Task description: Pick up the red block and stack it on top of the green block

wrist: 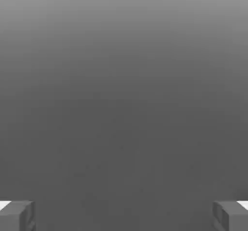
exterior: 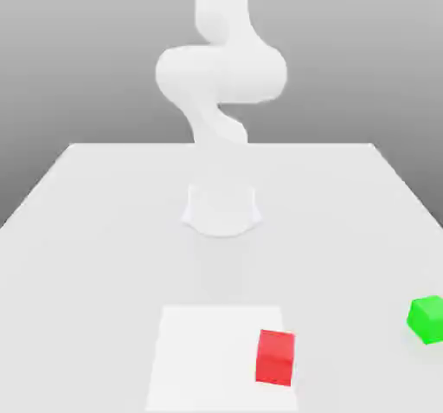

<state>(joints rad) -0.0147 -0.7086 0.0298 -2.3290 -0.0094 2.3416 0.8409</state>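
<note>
The red block (exterior: 275, 357) rests on the table near the front, slightly toward the exterior view's right. The green block (exterior: 426, 319) sits apart from it at the exterior view's far right edge. In the hand view my gripper (wrist: 124, 215) is open, its two grey fingertips (wrist: 17, 215) standing far apart with nothing between them and only a plain grey surface beyond. The white arm (exterior: 221, 74) rises from its base (exterior: 221, 209) at the table's middle and bends upward out of the frame.
The red block lies on the right part of a brighter white square patch (exterior: 208, 359) on the pale table (exterior: 104, 229). The table's far edge runs behind the arm's base.
</note>
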